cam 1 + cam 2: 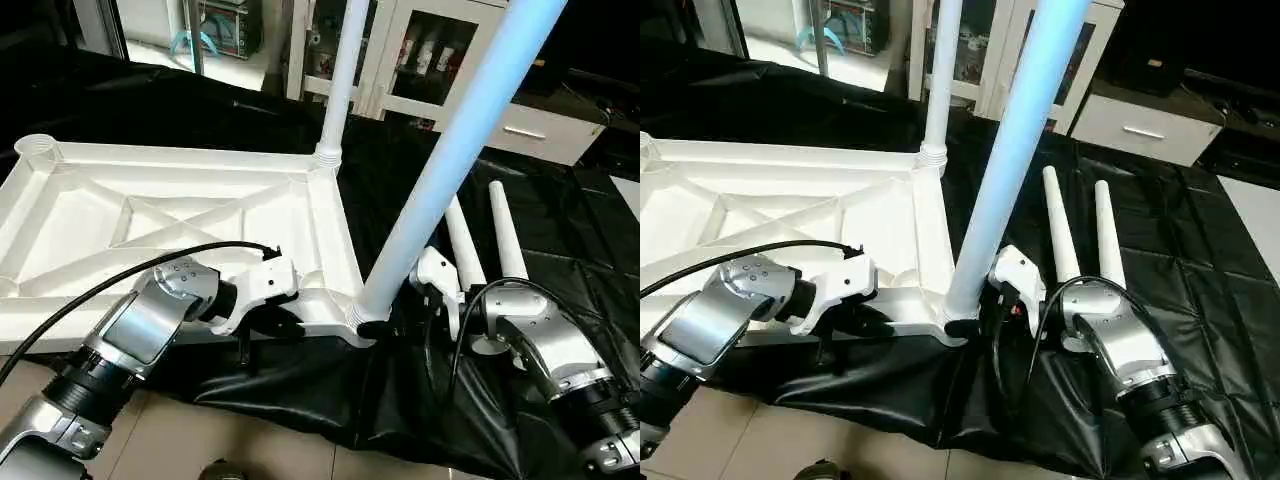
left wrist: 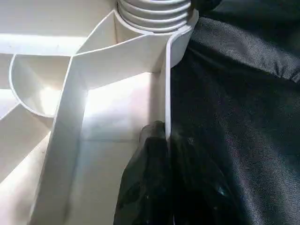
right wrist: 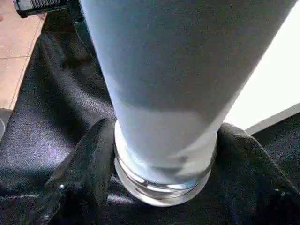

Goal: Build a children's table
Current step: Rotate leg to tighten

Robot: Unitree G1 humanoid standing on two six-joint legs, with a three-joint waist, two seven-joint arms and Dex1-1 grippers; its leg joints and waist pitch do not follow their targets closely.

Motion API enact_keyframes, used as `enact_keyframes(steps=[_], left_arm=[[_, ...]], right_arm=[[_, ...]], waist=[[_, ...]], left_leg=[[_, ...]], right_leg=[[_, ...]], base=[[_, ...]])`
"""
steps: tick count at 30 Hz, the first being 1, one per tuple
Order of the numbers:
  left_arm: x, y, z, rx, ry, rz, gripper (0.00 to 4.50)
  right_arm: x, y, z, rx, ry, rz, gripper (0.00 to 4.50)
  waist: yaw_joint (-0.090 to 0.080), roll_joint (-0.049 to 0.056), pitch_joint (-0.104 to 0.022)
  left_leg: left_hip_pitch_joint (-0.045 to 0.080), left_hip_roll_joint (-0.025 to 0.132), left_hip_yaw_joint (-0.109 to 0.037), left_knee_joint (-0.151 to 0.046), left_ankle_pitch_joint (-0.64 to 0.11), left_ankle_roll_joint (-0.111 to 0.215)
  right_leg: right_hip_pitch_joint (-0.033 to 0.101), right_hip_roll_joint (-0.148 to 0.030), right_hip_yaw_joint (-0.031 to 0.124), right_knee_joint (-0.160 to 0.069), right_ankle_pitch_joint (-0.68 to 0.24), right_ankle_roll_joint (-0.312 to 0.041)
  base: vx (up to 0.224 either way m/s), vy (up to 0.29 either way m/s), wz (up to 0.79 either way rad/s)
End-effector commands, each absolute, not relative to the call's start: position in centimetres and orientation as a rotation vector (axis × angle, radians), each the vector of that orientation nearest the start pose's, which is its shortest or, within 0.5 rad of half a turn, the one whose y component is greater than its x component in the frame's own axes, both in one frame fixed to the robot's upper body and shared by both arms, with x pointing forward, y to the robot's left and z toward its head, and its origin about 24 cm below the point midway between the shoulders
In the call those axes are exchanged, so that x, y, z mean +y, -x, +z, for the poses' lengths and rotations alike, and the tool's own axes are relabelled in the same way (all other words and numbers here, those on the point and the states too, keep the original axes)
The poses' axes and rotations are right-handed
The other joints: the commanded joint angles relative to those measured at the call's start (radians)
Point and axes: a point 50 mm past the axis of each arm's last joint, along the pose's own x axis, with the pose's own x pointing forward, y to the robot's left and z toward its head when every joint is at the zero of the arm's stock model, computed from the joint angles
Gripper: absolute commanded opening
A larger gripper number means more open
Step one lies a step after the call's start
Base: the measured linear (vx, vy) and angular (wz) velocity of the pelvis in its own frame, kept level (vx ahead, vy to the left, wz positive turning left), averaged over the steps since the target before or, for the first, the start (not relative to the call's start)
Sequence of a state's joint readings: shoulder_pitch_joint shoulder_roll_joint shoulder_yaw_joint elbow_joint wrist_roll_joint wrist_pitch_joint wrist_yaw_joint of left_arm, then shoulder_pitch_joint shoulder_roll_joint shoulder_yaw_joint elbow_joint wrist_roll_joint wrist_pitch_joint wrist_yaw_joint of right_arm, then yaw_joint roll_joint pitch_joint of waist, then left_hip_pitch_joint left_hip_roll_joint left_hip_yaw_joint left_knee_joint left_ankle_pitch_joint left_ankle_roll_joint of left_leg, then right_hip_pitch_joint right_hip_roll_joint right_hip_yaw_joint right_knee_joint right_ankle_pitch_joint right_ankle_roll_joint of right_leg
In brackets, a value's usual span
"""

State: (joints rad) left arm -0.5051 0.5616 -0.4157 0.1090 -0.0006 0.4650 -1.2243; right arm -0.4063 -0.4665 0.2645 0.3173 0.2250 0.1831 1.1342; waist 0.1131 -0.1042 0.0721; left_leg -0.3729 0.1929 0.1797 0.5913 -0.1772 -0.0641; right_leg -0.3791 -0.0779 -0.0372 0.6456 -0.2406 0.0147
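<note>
Work table (image 1: 560, 300), draped in black sheeting: its near edge is running under both arms, with tan floor tiles (image 1: 200, 440) showing below the hanging drape.

Tabletop (image 1: 150, 215), white plastic, square: lying upside down on the drape, ribs and raised rim facing up, its near edge overhanging toward the robot. An empty round socket (image 1: 35, 150) is sitting at its far left corner.

Legs, four, white and tapered. The far leg (image 1: 342, 70) is standing upright in the far right corner socket. The near leg (image 1: 455, 150) is standing in the near right corner socket, leaning right. Two loose legs (image 1: 505, 232) are lying side by side on the drape, just right of the near leg, with open black sheeting beyond them.

Left gripper (image 2: 166, 136): fingers are pinching together on the tabletop's near rim, one on each face, close to the near right corner.

Right gripper (image 3: 164, 154): fingers (image 3: 89, 164) are standing apart on either side of the near leg's base.
</note>
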Motion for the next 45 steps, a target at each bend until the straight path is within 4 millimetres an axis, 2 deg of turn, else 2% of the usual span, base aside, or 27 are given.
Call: enact_keyframes(steps=[1,11,13,16,18,19,20,22,23,25,26,27,29,30,31,32,33,34,37,38,40,43,44,45], left_arm=[[13.0,-28.3,7.3,0.615,-0.548,-1.408,0.0],[13.0,-28.4,7.3,0.618,-0.551,-1.407,0.0],[13.0,-28.4,7.2,0.62,-0.542,-1.397,0.0],[12.8,-28.7,7.1,0.619,-0.52,-1.363,0.0],[12.4,-29.1,7.2,0.604,-0.486,-1.323,0.0],[11.8,-29.7,7.4,0.576,-0.455,-1.279,0.0],[11.5,-30.0,7.5,0.562,-0.442,-1.261,0.0],[11.1,-30.4,7.8,0.542,-0.424,-1.229,0.0],[10.6,-30.9,8.0,0.527,-0.416,-1.184,0.0],[10.4,-31.1,8.1,0.523,-0.415,-1.166,0.0],[9.7,-31.9,8.3,0.523,-0.368,-1.074,0.0],[9.6,-32.1,8.3,0.524,-0.358,-1.055,0.0],[9.1,-32.6,8.4,0.518,-0.346,-0.995,0.0],[8.1,-33.4,8.5,0.487,-0.347,-0.907,0.0],[7.7,-33.7,8.6,0.472,-0.346,-0.877,0.0],[7.6,-33.7,8.6,0.471,-0.348,-0.874,0.0],[7.3,-33.8,8.6,0.466,-0.355,-0.866,0.0],[7.1,-33.8,8.7,0.463,-0.355,-0.863,0.0],[7.2,-33.8,8.7,0.465,-0.357,-0.857,0.0],[7.2,-33.8,8.7,0.466,-0.357,-0.854,0.0],[7.5,-33.7,8.6,0.474,-0.359,-0.853,0.0],[7.9,-33.7,8.4,0.479,-0.358,-0.856,0.0],[7.9,-33.7,8.4,0.479,-0.358,-0.856,0.0],[8.2,-33.5,8.4,0.479,-0.362,-0.874,0.0]], right_arm=[[-14.6,-28.8,6.1,0.308,0.215,1.32,2.79],[-14.5,-28.6,5.6,0.315,0.22,1.319,2.73],[-14.5,-28.9,5.0,0.336,0.201,1.258,2.73],[-14.3,-29.4,3.8,0.374,0.17,1.141,2.72],[-14.0,-29.6,2.7,0.415,0.101,1.043,2.72],[-13.5,-29.8,1.6,0.446,0.035,0.942,2.72],[-13.3,-29.9,1.2,0.451,0.012,0.896,2.72],[-13.0,-30.3,0.8,0.46,-0.018,0.82,2.72],[-12.6,-30.8,0.3,0.465,-0.014,0.713,2.72],[-12.4,-31.0,0.1,0.467,-0.01,0.673,2.72],[-11.6,-31.6,-0.3,0.471,-0.005,0.552,2.72],[-11.5,-31.7,-0.4,0.473,-0.005,0.527,2.72],[-10.8,-32.1,-0.6,0.489,-0.021,0.453,2.72],[-9.1,-32.5,-0.8,0.507,-0.057,0.334,2.72],[-8.5,-32.6,-0.8,0.517,-0.068,0.308,2.72],[-8.2,-32.7,-0.7,0.515,-0.068,0.301,2.72],[-7.4,-32.8,-0.5,0.506,-0.068,0.279,2.72],[-7.1,-32.9,-0.3,0.494,-0.061,0.264,2.72],[-6.4,-33.3,0.1,0.466,-0.079,0.257,2.72],[-6.1,-33.3,0.2,0.457,-0.093,0.259,2.72],[-5.5,-33.6,0.9,0.407,-0.124,0.298,2.72],[-5.2,-34.0,2.0,0.331,-0.17,0.348,2.72],[-5.2,-34.0,2.0,0.331,-0.17,0.348,3.07],[-5.7,-34.3,2.9,0.27,-0.193,0.369,3.42]], waist=[[0.0,0.015,-0.067],[0.0,0.014,-0.067],[-0.001,0.013,-0.066],[-0.006,0.013,-0.062],[-0.012,0.013,-0.057],[-0.017,0.012,-0.054],[-0.02,0.013,-0.055],[-0.026,0.013,-0.056],[-0.03,0.013,-0.054],[-0.032,0.013,-0.055],[-0.035,0.014,-0.056],[-0.034,0.016,-0.055],[-0.035,0.017,-0.058],[-0.036,0.017,-0.058],[-0.037,0.016,-0.058],[-0.036,0.012,-0.06],[-0.034,0.017,-0.061],[-0.033,0.013,-0.061],[-0.031,0.014,-0.065],[-0.031,0.01,-0.065],[-0.03,0.013,-0.067],[-0.032,0.015,-0.063],[-0.031,0.015,-0.063],[-0.031,0.015,-0.063]], left_leg=[[0.023,0.038,-0.007,-0.064,-0.081,0.038],[0.023,0.038,-0.007,-0.063,-0.081,0.039],[0.022,0.038,-0.006,-0.064,-0.084,0.038],[0.023,0.038,-0.009,-0.072,-0.147,0.006],[0.025,0.039,-0.012,-0.08,-0.214,-0.023],[0.026,0.04,-0.015,-0.084,-0.268,-0.043],[0.029,0.041,-0.019,-0.087,-0.313,-0.064],[0.025,0.041,-0.026,-0.091,-0.341,-0.081],[0.026,0.039,-0.027,-0.093,-0.361,-0.086],[0.028,0.038,-0.03,-0.093,-0.381,-0.095],[0.024,0.038,-0.031,-0.094,-0.378,-0.099],[0.029,0.037,-0.03,-0.093,-0.38,-0.103],[0.027,0.037,-0.029,-0.092,-0.365,-0.103],[0.029,0.036,-0.025,-0.092,-0.365,-0.1],[0.033,0.036,-0.025,-0.091,-0.371,-0.103],[0.032,0.035,-0.027,-0.09,-0.372,-0.103],[0.03,0.034,-0.025,-0.09,-0.359,-0.1],[0.03,0.034,-0.024,-0.09,-0.354,-0.096],[0.024,0.033,-0.021,-0.089,-0.297,-0.079],[0.024,0.033,-0.018,-0.088,-0.273,-0.073],[0.02,0.033,-0.017,-0.087,-0.243,-0.063],[0.021,0.034,-0.015,-0.089,-0.256,-0.058],[0.021,0.035,-0.016,-0.09,-0.259,-0.057],[0.02,0.035,-0.016,-0.09,-0.256,-0.054]], right_leg=[[0.037,-0.06,0.035,-0.061,0.098,-0.285],[0.038,-0.059,0.035,-0.06,0.102,-0.287],[0.037,-0.06,0.036,-0.061,0.093,-0.287],[0.034,-0.061,0.034,-0.07,0.007,-0.274],[0.03,-0.063,0.035,-0.079,-0.089,-0.255],[0.028,-0.065,0.035,-0.086,-0.167,-0.239],[0.025,-0.069,0.035,-0.094,-0.237,-0.223],[0.026,-0.071,0.034,-0.096,-0.277,-0.2],[0.02,-0.07,0.034,-0.1,-0.302,-0.189],[0.017,-0.072,0.034,-0.105,-0.339,-0.176],[0.017,-0.072,0.034,-0.104,-0.335,-0.169],[0.011,-0.07,0.034,-0.105,-0.328,-0.167],[0.011,-0.066,0.035,-0.099,-0.278,-0.169],[0.005,-0.065,0.037,-0.099,-0.258,-0.171],[0.001,-0.064,0.038,-0.1,-0.265,-0.172],[0.006,-0.065,0.036,-0.101,-0.276,-0.162],[0.004,-0.065,0.038,-0.1,-0.253,-0.154],[0.003,-0.063,0.037,-0.1,-0.238,-0.151],[0.01,-0.061,0.037,-0.091,-0.148,-0.153],[0.012,-0.059,0.037,-0.09,-0.113,-0.155],[0.015,-0.06,0.036,-0.085,-0.07,-0.163],[0.015,-0.058,0.036,-0.087,-0.078,-0.165],[0.015,-0.058,0.036,-0.088,-0.081,-0.165],[0.016,-0.059,0.036,-0.088,-0.081,-0.166]], base=[[0.0,0.0,0.0],[0.0,0.0,0.0],[0.0,0.0,0.0],[0.0,0.0,0.0],[0.0,0.0,0.0],[0.0,0.0,0.0],[0.0,0.0,0.0],[0.0,0.0,0.0],[0.0,0.0,0.0],[0.0,0.0,0.0],[0.0,0.0,0.0],[0.0,0.0,0.0],[0.0,0.0,0.0],[0.0,0.0,0.0],[0.0,0.0,0.0],[0.0,0.0,0.0],[0.0,0.0,0.0],[0.0,0.0,0.0],[0.0,0.0,0.0],[0.0,0.0,0.0],[0.0,0.0,0.0],[0.0,0.0,0.0],[0.0,0.0,0.0],[0.0,0.0,0.0]])
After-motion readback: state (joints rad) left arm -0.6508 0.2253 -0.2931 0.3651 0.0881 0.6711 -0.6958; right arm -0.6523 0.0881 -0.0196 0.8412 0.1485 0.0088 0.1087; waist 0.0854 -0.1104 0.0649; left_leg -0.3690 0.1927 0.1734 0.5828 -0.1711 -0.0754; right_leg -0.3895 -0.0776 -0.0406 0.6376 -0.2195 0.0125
